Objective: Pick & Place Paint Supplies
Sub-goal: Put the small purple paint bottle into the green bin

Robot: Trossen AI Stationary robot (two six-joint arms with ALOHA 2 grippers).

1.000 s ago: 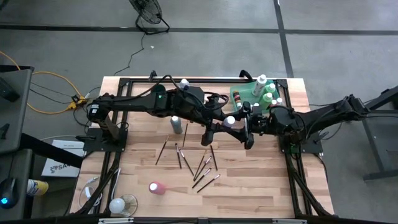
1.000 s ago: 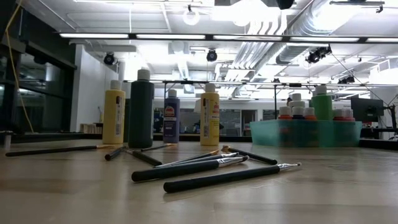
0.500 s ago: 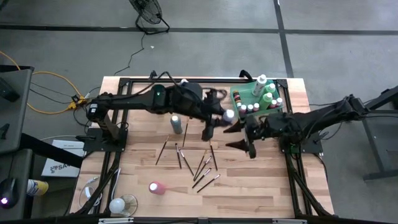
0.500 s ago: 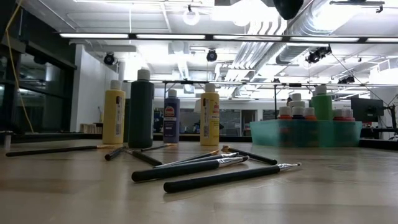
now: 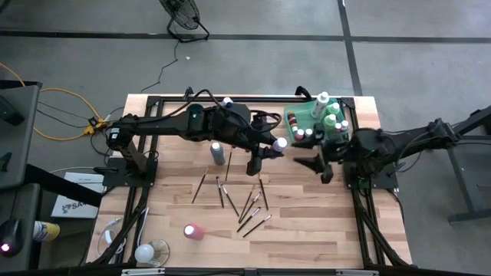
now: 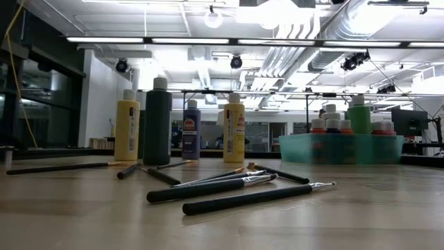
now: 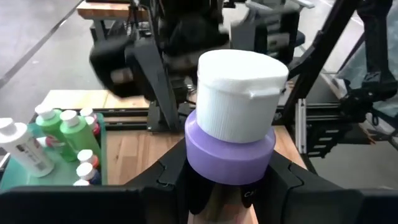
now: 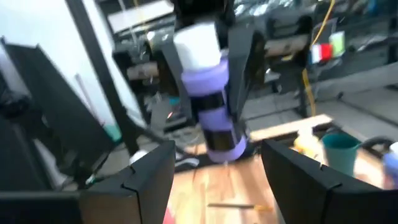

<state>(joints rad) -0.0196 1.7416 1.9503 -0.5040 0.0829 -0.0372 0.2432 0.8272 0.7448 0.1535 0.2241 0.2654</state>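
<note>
From above, the left gripper (image 5: 270, 147) holds a purple bottle (image 5: 281, 142) (white cap) mid-table, left of the green tray (image 5: 292, 119). The right gripper (image 5: 319, 163) stands apart, fingers spread, empty. Low down, brushes (image 6: 239, 189) lie near. The left wrist shows fingers (image 7: 163, 184) clamping the bottle.

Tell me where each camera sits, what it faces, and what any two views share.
High view: overhead, looking straight down on the table; both arms show, left gripper holding the purple bottle, right gripper open nearby.
Low view: at tabletop height, looking across paintbrushes toward the green tray; no arm shows.
Left wrist view: past its own fingers clamping the bottle.
Right wrist view: past its own open fingers toward that bottle.
Shared: both wrist views and the high view show the purple bottle.
</note>
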